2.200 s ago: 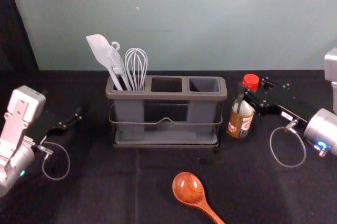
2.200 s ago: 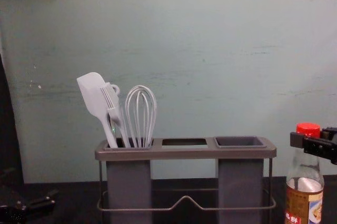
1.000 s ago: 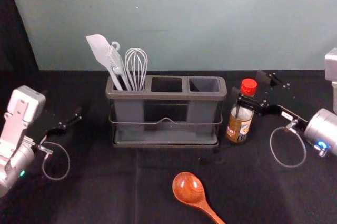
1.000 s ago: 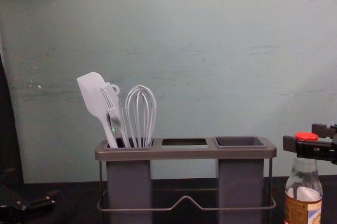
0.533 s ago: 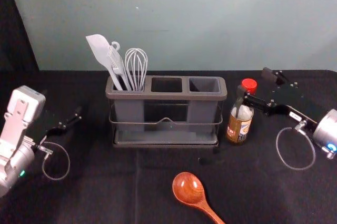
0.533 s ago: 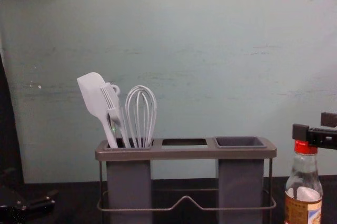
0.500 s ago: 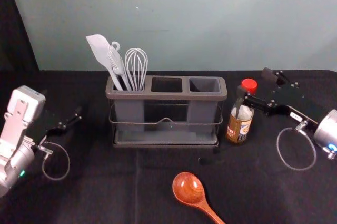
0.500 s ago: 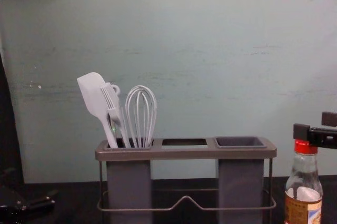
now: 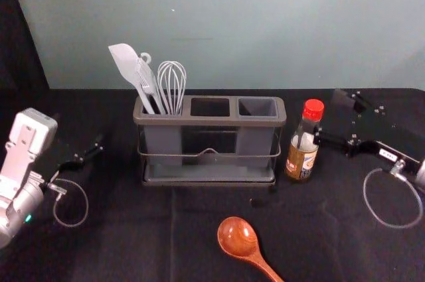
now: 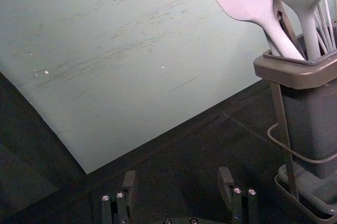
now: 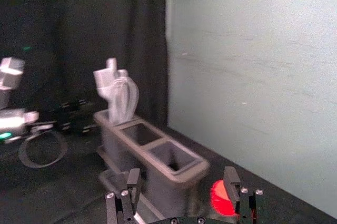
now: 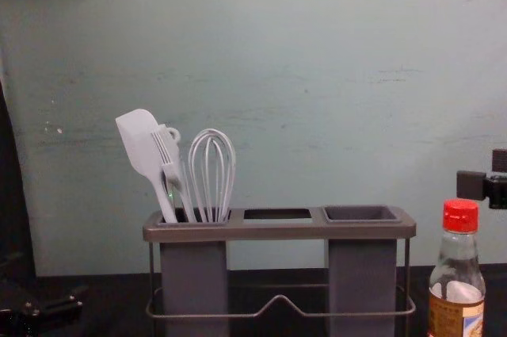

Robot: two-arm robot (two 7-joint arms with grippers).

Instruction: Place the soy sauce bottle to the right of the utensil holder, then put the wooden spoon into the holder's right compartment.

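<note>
We have the soy sauce bottle (image 9: 302,157) standing upright on the dark table (image 9: 199,249), just to the right of the utensil holder (image 9: 212,121). Our right gripper (image 9: 329,117) hovers beside its upper part, jaws spread, free of it. We see the wooden spoon (image 9: 238,236) lying in front of the holder. Our left gripper (image 9: 82,136) is parked left of the holder, jaws apart.

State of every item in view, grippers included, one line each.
Soy sauce bottle: upright, capped, ungripped
Utensil holder: upright, right compartment empty
Wooden spoon: lying flat before the holder
Spatula: standing, left compartment
Whisk: standing, left compartment
Right pincer: open, near bottle
Left pincer: open, empty, left of holder
</note>
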